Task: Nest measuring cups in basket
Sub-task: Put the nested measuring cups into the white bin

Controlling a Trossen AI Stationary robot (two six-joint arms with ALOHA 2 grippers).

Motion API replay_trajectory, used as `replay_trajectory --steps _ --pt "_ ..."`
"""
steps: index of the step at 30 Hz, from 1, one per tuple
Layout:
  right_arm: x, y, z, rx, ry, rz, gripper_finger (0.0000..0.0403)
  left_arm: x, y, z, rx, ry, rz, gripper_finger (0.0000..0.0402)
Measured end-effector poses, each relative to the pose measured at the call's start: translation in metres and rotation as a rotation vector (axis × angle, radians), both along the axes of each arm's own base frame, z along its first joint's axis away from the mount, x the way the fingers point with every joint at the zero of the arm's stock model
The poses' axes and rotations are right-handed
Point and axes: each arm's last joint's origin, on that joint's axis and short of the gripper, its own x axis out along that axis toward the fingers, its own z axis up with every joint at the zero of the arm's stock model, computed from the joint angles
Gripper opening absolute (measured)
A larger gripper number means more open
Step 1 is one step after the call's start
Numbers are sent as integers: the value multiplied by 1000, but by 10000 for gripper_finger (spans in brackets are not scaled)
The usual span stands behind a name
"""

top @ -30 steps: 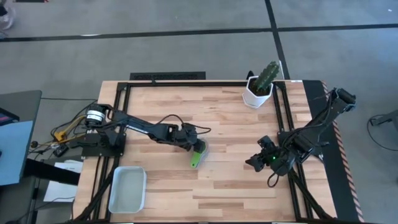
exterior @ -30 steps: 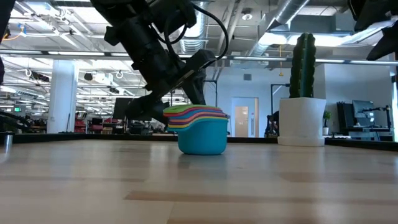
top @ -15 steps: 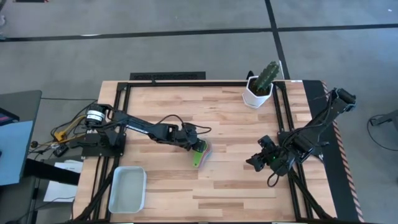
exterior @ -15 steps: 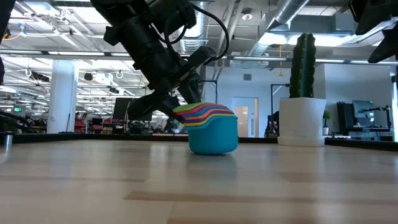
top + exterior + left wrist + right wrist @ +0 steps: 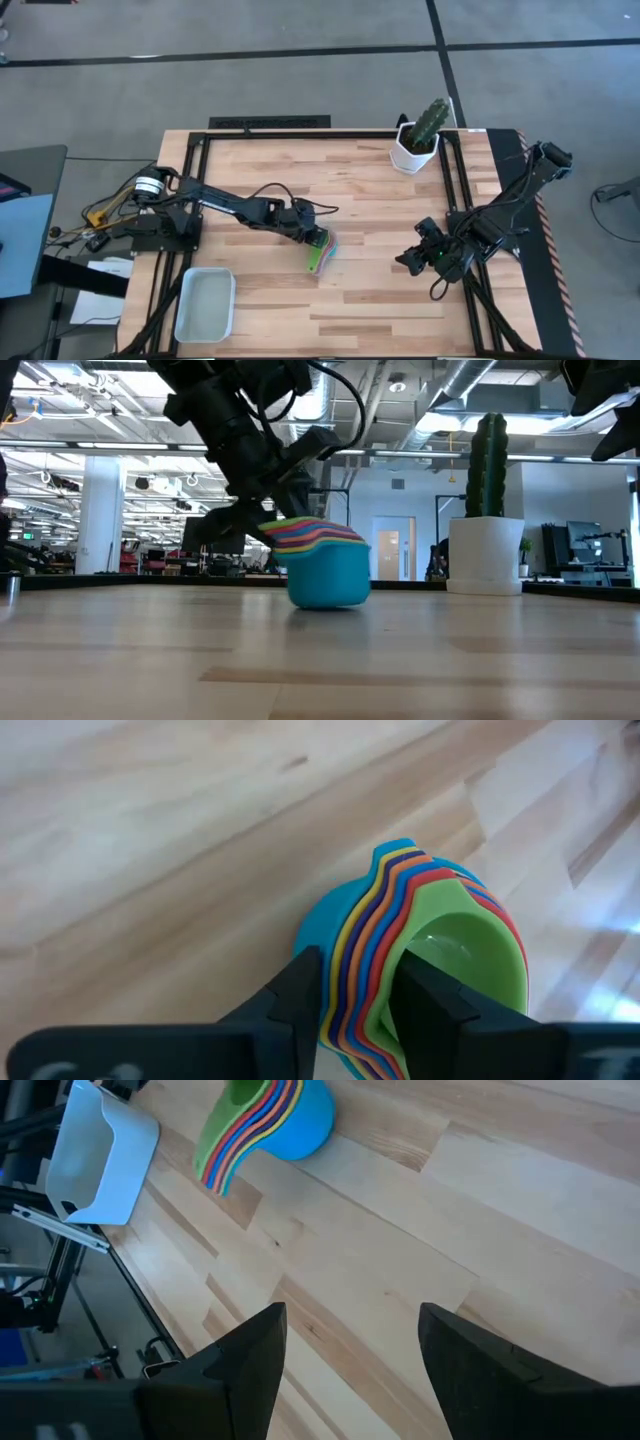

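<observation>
Cups (image 5: 320,249) clamped by left pincer (image 5: 355,1005), mid-table.

1 nested stack of measuring cups (image 5: 320,248), 1 basket (image 5: 205,304), 1 cactus pot (image 5: 415,146), 2 arms

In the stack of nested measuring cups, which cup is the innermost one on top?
The green cup: its bowl is open to view, while the other cups show only as coloured rims around it. The left hand grips the stacked rims.
</observation>
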Motion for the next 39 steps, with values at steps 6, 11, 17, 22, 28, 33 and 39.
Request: replay_trajectory --steps 6,11,17,22,28,33,39 --pt "0 0 0 1 -3 1 250 -14 -3 18 -52 34 -78 92" --pt "0 0 0 -12 -7 18 250 -43 -16 50 -84 76 -154 88" --pt "0 0 0 -17 -4 20 250 -89 -37 93 -81 67 -187 87" --pt "1 0 0 -25 -7 27 250 -128 -59 108 -80 124 -199 87" --pt "2 -2 0 -27 -8 16 250 -165 -81 113 -108 229 -219 87" --pt "5 -4 1 -20 -15 -1 250 -188 -96 116 -137 261 -245 87" --pt "6 -5 1 -17 -19 -12 250 -214 -112 117 -156 315 -284 87"
